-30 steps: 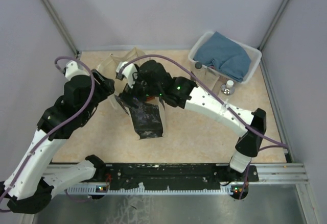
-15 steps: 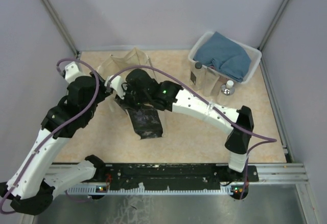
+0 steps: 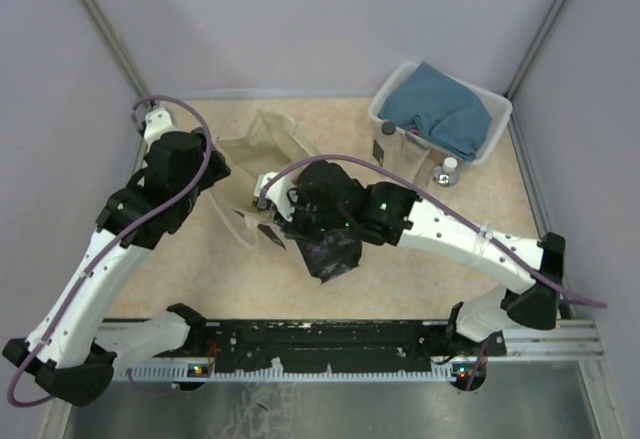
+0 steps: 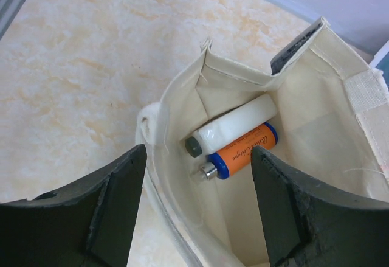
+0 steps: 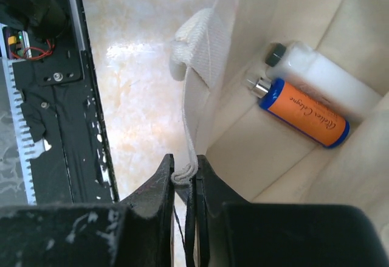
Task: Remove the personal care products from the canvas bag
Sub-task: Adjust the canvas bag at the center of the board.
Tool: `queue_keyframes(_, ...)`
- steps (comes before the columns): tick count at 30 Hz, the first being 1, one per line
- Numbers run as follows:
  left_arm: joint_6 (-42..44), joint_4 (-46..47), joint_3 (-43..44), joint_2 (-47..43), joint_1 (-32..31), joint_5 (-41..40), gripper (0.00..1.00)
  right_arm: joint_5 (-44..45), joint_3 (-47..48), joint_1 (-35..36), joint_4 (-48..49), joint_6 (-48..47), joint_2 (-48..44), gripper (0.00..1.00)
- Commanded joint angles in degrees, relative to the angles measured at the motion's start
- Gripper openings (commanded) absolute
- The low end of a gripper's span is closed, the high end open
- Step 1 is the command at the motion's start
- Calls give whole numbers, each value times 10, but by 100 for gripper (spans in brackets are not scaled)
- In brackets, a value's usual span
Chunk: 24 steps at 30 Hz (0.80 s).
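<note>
Finding two personal care products inside the canvas bag (image 4: 316,127): a white bottle (image 4: 234,127) with a dark grey cap and a blue-and-orange bottle (image 4: 243,151) with a silver cap. Lying side by side and touching, caps pointing the same way, deep against the cream lining. Confirming the same pair from the right wrist view, the orange one nearer that camera.

Noting the bag sitting on the table (image 3: 400,289) left of centre, mouth spread open, with the dark printed panel (image 3: 330,254) on its near side, partly under the right arm.

Recording the right gripper (image 5: 185,179) pinching the bag's rim: fingers drawn almost together with a fold of the cream hem clamped between them, just below the webbing handle (image 5: 197,42).

Recording the left gripper (image 4: 197,157) hovering over the bag's mouth: fingers standing wide apart, gripping nothing, both bottles showing in the gap between them.

Noting a white plastic basket (image 3: 495,109) in the far right corner, holding a blue folded cloth (image 3: 440,109). Noting two more small bottles upright on the table on its near side: a dark-capped bottle (image 3: 387,144) right by the basket wall, contact impossible to judge, and a pale-capped bottle (image 3: 447,171) just beside the basket, apart from the first.
</note>
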Motion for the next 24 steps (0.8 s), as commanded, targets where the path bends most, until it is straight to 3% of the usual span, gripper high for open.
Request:
queue_keyframes(1, 11, -40, 12, -20, 5, -7, 76, 23, -12, 8, -49, 17, -47, 0)
queue_keyframes(3, 1, -62, 7, -13, 7, 12, 77, 33, -19, 8, -43, 16, -62, 0)
queue_keyframes(4, -5, -68, 4, -8, 7, 24, 77, 36, -25, 8, -36, 17, -69, 11)
queue_keyframes(7, -10, -66, -11, -7, 7, 32, 78, 34, -27, 8, -28, 15, -81, 19)
queue_keyframes(8, -8, -60, -18, -7, 7, 32, 78, 29, -25, 8, -35, 12, -81, 3)
queue_keyframes(9, -6, -56, -23, -5, 7, 31, 79, 26, -22, 8, -42, 10, -81, 0)
queue_keyframes(17, 11, -18, -63, 29, 29, 38, 86, 63, -36, 8, -70, 18, -105, 0)
queue_keyframes(20, 20, 42, -97, 35, 49, 79, 79, 65, -42, 8, -68, 21, -129, 0)
queue_keyframes(21, 25, 61, -107, 43, 55, 101, 66, 65, -42, 8, -67, 22, -137, 17)
queue_keyframes(22, 30, 79, -115, 51, 61, 126, 46, 72, -43, 8, -64, 25, -146, 57)
queue_keyframes(23, 31, 86, -118, 61, 66, 151, 23, 85, -43, 8, -57, 31, -156, 84)
queue_keyframes(24, 23, 87, -118, 70, 67, 165, 3, 99, -44, 8, -48, 35, -165, 94)
